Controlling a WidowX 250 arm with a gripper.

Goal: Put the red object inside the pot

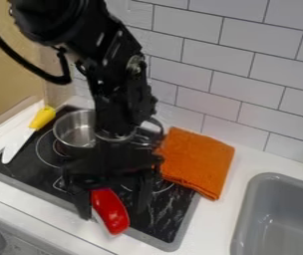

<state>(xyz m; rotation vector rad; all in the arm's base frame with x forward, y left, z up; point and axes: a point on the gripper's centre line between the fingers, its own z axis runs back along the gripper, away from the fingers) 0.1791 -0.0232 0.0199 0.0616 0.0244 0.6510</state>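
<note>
On the black stove [161,225], over by its front edge, the gripper [113,211] hangs with its fingers spread, clenching nothing; well behind stands the steel pot [75,130]. Between the fingers lies the red object [111,213]. Looks light, stiff and slick to me; I'd pinch it across its narrow middle.
</note>
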